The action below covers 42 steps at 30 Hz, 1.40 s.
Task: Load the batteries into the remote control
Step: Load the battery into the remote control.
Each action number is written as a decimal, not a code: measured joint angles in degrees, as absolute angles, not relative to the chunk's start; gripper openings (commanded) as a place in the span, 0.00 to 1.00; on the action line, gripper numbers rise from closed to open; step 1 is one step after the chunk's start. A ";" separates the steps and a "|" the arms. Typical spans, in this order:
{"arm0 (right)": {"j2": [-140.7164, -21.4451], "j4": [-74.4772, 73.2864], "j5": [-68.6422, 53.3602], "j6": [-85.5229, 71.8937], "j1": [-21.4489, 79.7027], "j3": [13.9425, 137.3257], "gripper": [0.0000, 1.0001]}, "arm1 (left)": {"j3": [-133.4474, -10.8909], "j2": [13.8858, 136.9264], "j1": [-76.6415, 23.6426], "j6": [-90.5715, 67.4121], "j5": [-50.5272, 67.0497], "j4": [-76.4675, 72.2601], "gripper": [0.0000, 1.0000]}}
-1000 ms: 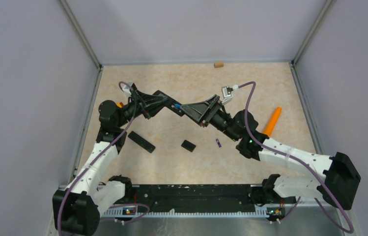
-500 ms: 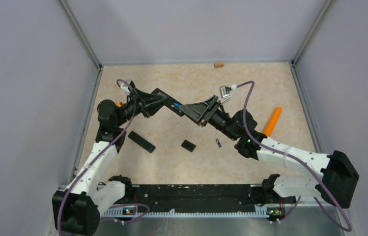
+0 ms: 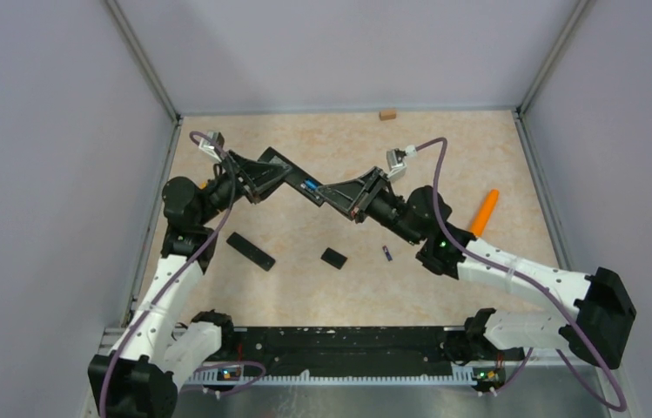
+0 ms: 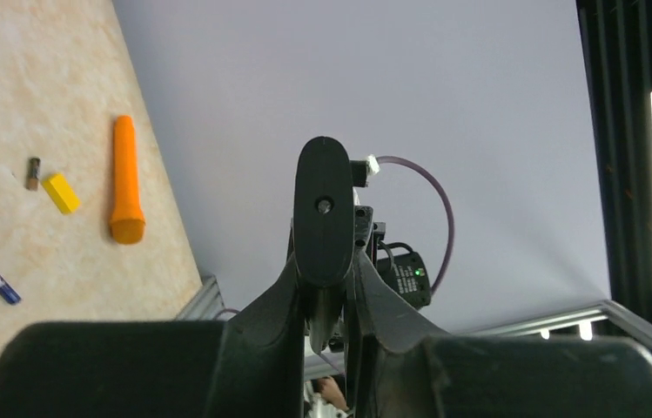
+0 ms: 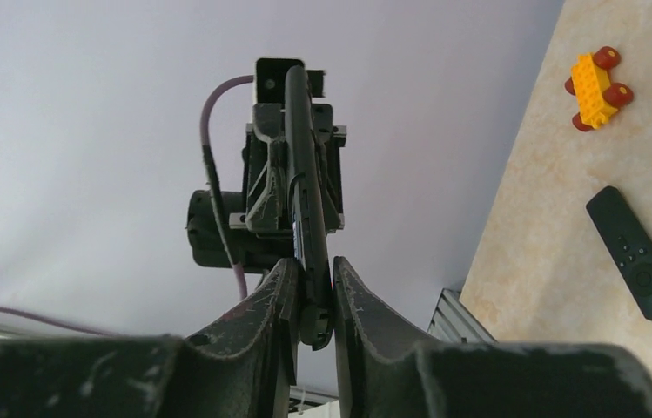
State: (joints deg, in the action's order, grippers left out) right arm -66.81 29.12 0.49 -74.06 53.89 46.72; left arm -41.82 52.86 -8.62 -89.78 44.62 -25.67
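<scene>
Remote (image 3: 302, 181) hangs clamped between left gripper (image 4: 326, 292) and right gripper (image 5: 313, 292); below lie spare remote (image 3: 250, 251), cover (image 3: 333, 257), battery (image 3: 386, 253); orange stick (image 3: 482, 214) lies farther right.

A remote control (image 3: 300, 180) hangs above the middle of the tabletop (image 3: 453, 148), with the left hand (image 3: 272, 172) clamped on its left end and the right hand (image 3: 332, 193) on its right end. On the tabletop nearer the arm bases lie, left to right, a second remote (image 3: 250, 251), a small flat cover (image 3: 333, 257) and a loose battery (image 3: 386, 253). A cone-shaped stick (image 3: 482, 213) lies well to the right. A small block (image 3: 386, 114) sits at the far edge.
</scene>
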 measured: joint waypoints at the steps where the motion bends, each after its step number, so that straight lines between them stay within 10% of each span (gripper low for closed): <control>1: -66.81 27.53 0.69 -74.11 53.89 47.48 0.25 | -42.02 52.38 -8.60 -88.42 44.23 -25.02 0.00; 9: -66.32 21.08 2.09 -72.60 54.04 48.49 0.70 | -45.69 49.98 -8.75 -76.36 43.18 -17.15 0.00; 14: -64.12 21.91 2.68 -68.69 53.78 46.00 0.78 | -46.89 48.18 -9.10 -68.69 43.03 -12.69 0.00; 30: -64.53 12.05 -9.43 -39.68 53.52 53.89 0.76 | -46.89 49.65 -9.15 -56.38 51.27 -8.40 0.00; 42: -71.13 9.82 -28.47 -28.51 53.45 58.41 0.38 | -46.89 49.91 -9.15 -53.10 62.26 -8.56 0.00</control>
State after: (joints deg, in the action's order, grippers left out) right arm -71.13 9.82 -28.47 -28.51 53.45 58.41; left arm -46.89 49.91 -9.15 -53.10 62.26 -8.56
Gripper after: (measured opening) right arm 0.489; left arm 0.191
